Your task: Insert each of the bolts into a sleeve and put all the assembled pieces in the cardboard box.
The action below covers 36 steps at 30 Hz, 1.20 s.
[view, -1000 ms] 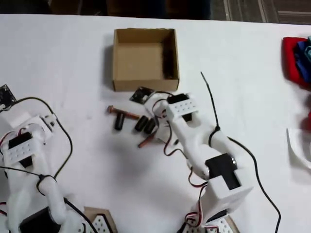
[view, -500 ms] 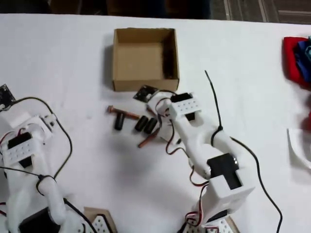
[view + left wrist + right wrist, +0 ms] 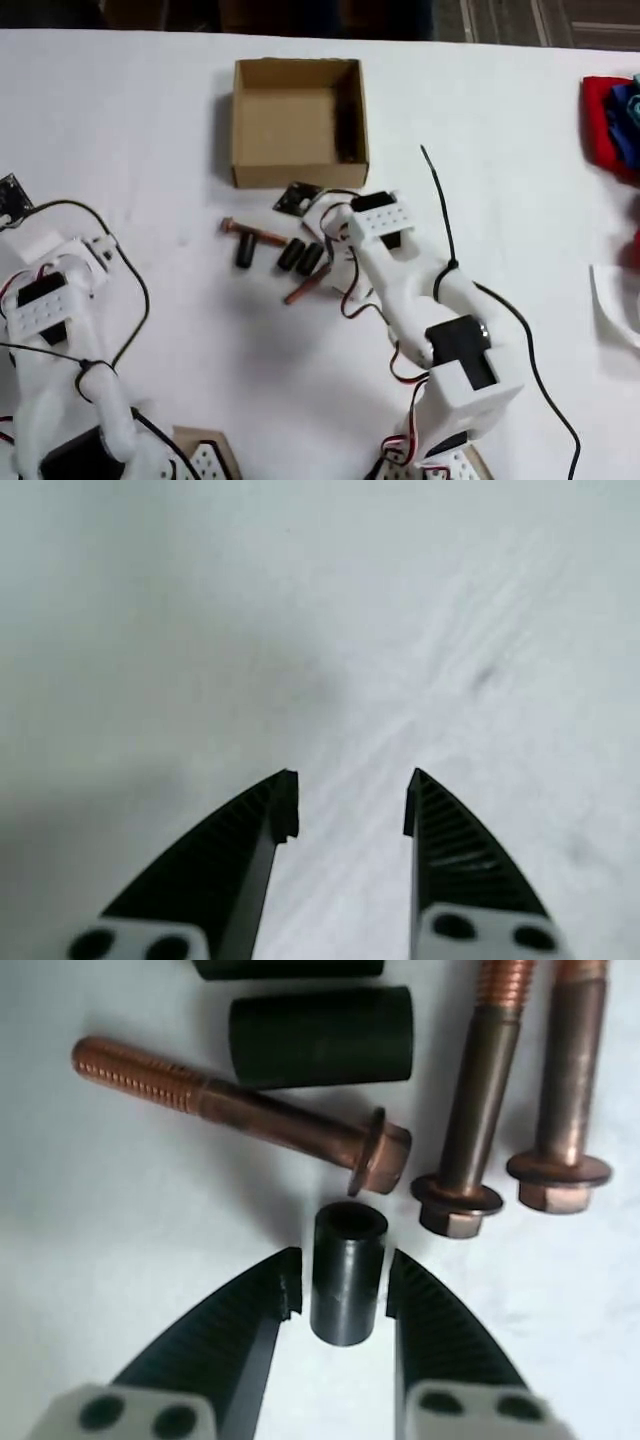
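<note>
Within the right hand (image 3: pixel 343 1282), smooth black tubular sleeve (image 3: pixel 348 1250)

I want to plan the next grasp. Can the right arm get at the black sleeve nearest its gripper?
Probably yes. The right gripper is open with the sleeve between its fingers, and the nearest bolt lies just beyond, not in the way.

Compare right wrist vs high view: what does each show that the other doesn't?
Right wrist: open right gripper straddling one sleeve; three bolts close up, with flanged heads and threads. High: box, left arm, red cloth at the table edge. Both: bolts and black sleeves lying loose together on the white table.
</note>
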Motion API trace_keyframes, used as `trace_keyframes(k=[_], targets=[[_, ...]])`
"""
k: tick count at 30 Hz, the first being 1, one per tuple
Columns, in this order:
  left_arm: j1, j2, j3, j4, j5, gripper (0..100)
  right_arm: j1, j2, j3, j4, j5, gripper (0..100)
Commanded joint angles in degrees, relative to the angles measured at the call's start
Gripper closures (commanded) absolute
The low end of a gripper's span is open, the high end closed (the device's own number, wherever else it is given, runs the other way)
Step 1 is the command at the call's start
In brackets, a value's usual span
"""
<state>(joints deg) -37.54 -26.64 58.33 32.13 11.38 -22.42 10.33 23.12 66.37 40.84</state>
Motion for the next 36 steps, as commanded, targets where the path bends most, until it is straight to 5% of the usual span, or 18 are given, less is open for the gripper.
trace_keyframes(k=[1, 5, 7, 12, 16, 22, 27, 31, 36], targets=[[-0.18, -0.62, -2.77, -0.79, 0.26, 81, 0.92, -0.31, -0.18, 0.57, 0.53, 86.1], [-0.18, -0.62, -2.77, -0.79, 0.26, 81, 0.92, 1.1, -0.18, 0.31, 0.53, 88.3], [-0.18, -0.62, -2.77, -0.79, 0.18, 81, 0.92, 3.38, -0.35, 0.13, 0.62, 98.5], [3.34, -0.26, -2.33, -0.53, -0.44, 81, 0.92, 4.88, -0.62, -0.22, 0.0, 97.4], [11.96, -0.18, -3.47, 2.9, -10.2, 81, 4.0, -4.79, 0.44, 0.48, -5.36, 97.4], [24.97, 5.54, -16.31, 19.69, -23.12, 81, 13.93, -34.15, 15.38, -1.27, -7.38, 97.4], [31.21, 22.33, -41.63, 40.35, -22.07, 81, 19.47, -56.04, 34.2, -9.01, -10.29, 97.5], [38.86, 35.78, -58.95, 55.12, -21.19, 81, 22.11, -59.82, 39.82, -13.05, -16.0, 97.6], [48.79, 48.0, -74.51, 65.05, -33.85, 81, 25.98, -54.64, 40.18, -19.91, -24.62, 97.6]])
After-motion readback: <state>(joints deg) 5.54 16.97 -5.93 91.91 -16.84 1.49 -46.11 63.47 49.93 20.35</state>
